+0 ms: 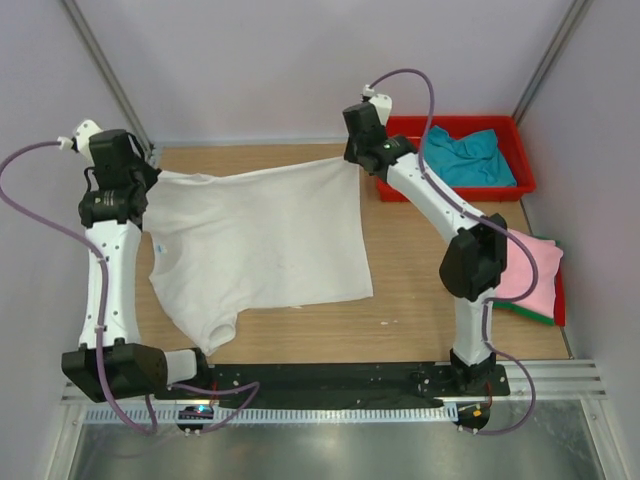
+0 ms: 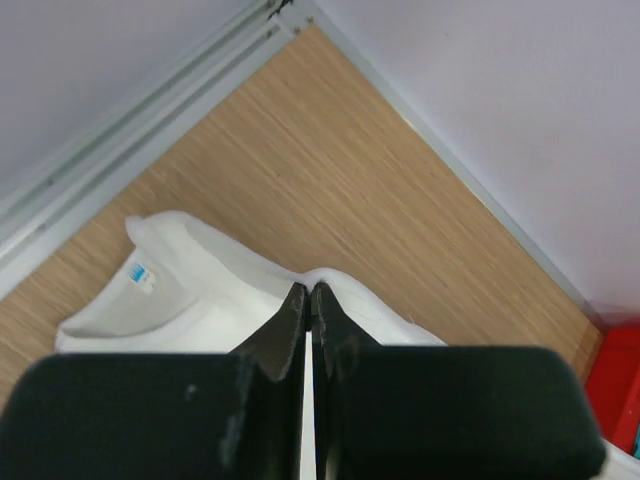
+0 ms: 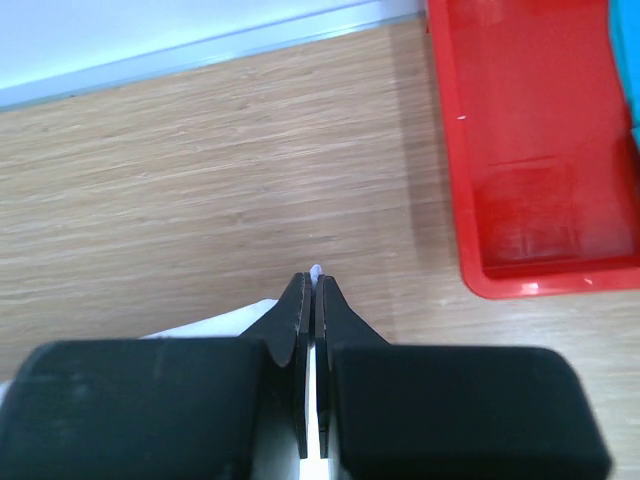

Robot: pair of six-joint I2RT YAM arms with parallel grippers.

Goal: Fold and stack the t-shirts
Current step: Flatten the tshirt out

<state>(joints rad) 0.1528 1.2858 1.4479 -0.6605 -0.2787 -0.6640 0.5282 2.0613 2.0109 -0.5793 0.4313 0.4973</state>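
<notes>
White shirt (image 1: pixel 260 235) is held up by its far edge above the table (image 1: pixel 420 290). Left end effector (image 2: pixel 308 292) is pinching its far-left corner, and right end effector (image 3: pixel 315 282) is clamping the far-right one. Cloth's looking light and floppy, so I'm guessing corners are the spots worth grabbing.

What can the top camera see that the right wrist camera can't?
Only the top view shows the whole white t-shirt spread out, the left pincer holding its other far corner, and the pink t-shirt lying on the green t-shirt. Only the right wrist view shows the right pincer up close, shut on a sliver of white cloth. Both show the red tray and the wooden table.
</notes>
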